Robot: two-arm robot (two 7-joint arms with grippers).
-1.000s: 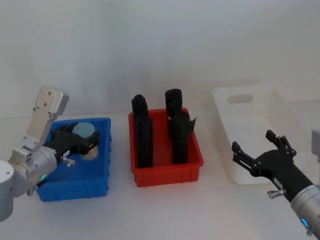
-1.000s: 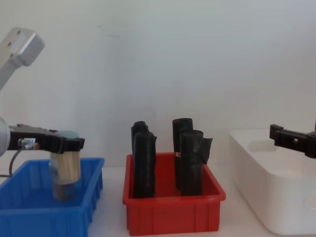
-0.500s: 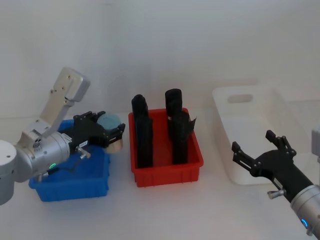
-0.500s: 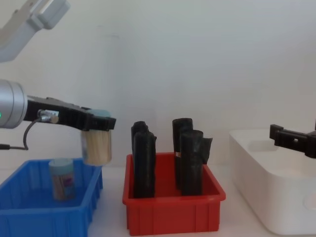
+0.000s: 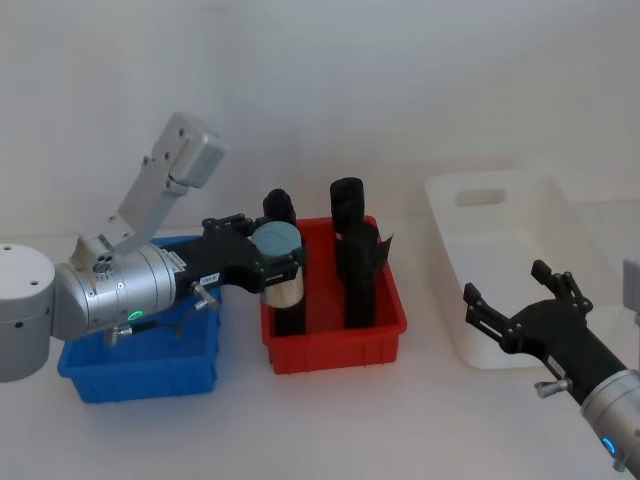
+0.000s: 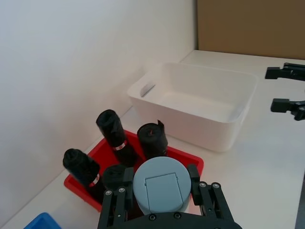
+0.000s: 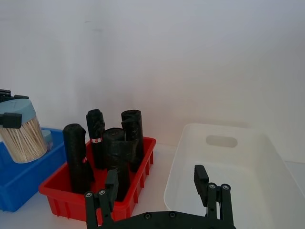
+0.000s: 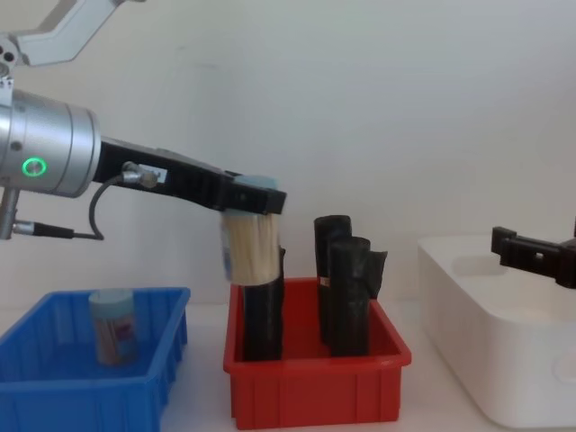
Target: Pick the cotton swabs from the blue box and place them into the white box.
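Beige cotton swabs (image 8: 249, 250), clear walls, pale-blue cap.

Robotics lab, at the test bench: a plain white table (image 5: 330, 420) stands against a bare white wall (image 5: 400, 80), with a brown board (image 6: 252, 24) closing off one end. A blue box (image 5: 140, 375), a red bin (image 5: 335, 350) of black rolls (image 5: 350, 215) and a white box (image 5: 443, 245) sit in a neat row, flanked by the left arm (image 5: 110, 300) and right arm (image 5: 610, 405) of a two-armed robot.
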